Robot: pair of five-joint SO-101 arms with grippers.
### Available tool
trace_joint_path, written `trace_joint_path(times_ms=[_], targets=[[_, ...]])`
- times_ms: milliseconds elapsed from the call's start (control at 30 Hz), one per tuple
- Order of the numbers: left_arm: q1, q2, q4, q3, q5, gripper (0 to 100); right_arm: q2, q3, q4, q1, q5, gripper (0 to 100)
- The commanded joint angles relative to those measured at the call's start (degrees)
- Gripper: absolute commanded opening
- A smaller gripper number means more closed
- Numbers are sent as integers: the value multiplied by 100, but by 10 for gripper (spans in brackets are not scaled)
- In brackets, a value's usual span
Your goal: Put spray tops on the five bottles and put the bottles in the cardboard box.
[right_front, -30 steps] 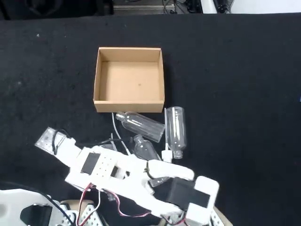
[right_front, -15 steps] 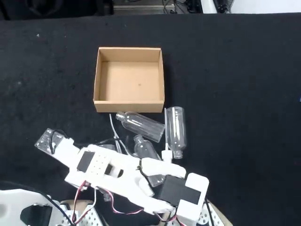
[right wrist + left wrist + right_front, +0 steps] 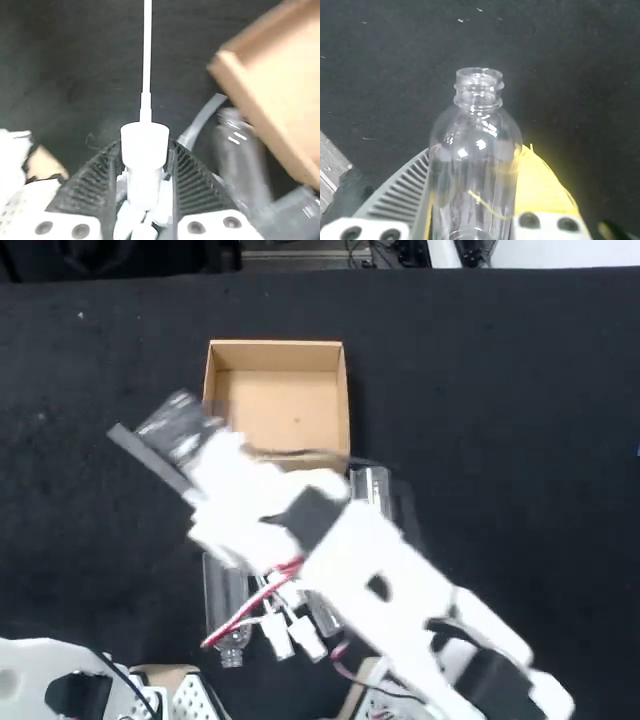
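Right pincer point(image 3: 145, 146) — now by cardboard box point(image 3: 275, 344)

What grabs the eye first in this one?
A white arm stretches diagonally across the high view, covering the near edge of the box. The left gripper clamps a clear bottle whose neck is open, with no top on it. The right gripper holds a spray top, with its tube pointing straight out.

Black cloth table point(image 3: 520, 390); cables point(image 3: 395, 252) & white surface point(image 3: 560, 252) behind far edge
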Motion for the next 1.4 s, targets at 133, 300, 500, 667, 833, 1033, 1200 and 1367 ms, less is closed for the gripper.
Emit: trace_joint_path(times_ms=[133,300,500,667,833,1033,1200,1367], targets=[[963,-2884,-343,2167,167,30,-1569,136,712,1925,44,11],[2273,-5011,-1582,4462,905,30,-1938,171,1143,3393,475,11],[4418,-7279,-3200,6651,2057,30,-1938,1288,721,5767,1213,11],[5613,-8668,-5037,8303,2752,30,-1938,2404,-167,7042,1662,11],[6545,-9468,-7147,10053,2778,30,-1938,3257,-888,7508,1741,11],[6668,-10251,-8527,11662,2822,30,-1930,3925,-1591,8062,1345,11],[6677,-10971,-8448,12119,2822,30,-1930,4198,-2022,8202,18,12],[6659,-11481,-7305,12110,2822,30,-1930,4400,-2259,8237,-1020,72]])
